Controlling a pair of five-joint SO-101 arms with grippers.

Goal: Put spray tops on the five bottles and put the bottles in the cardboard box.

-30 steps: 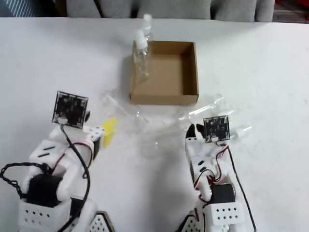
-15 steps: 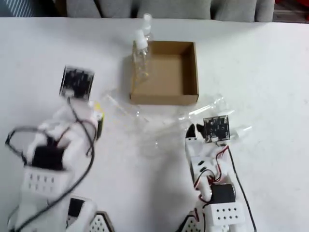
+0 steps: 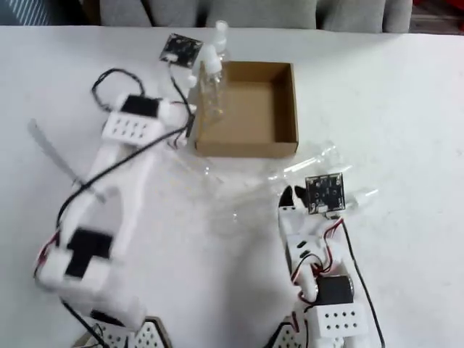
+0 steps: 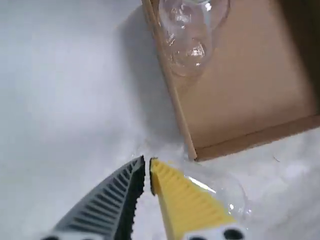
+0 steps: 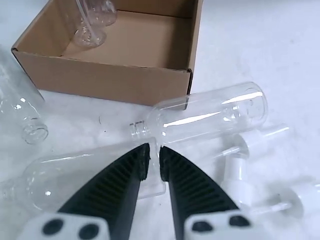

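The cardboard box [image 3: 283, 109] stands open at mid-table. A clear bottle with a white spray top [image 3: 211, 76] stands upright inside against its left wall [image 4: 192, 30], and a second spray top [image 3: 220, 32] shows just behind it. My left gripper [image 4: 147, 162], with one grey and one yellow finger, is shut and empty by the box's near left corner [image 3: 187, 135]. A capless bottle [image 4: 227, 192] lies under it. My right gripper [image 5: 153, 152] is shut and empty over two lying capless bottles [image 5: 207, 117] [image 5: 75, 177]. Loose spray tops [image 5: 250, 145] lie beside them.
A third capless bottle [image 5: 20, 112] lies off the box's near left corner. Another spray top [image 5: 295, 200] rests close to the right arm. The right arm's base [image 3: 330, 304] sits at the table's front edge. Chairs stand behind the table's far edge.
My left arm has swung from the front left of the table up to the box's left side. The right arm has not moved.
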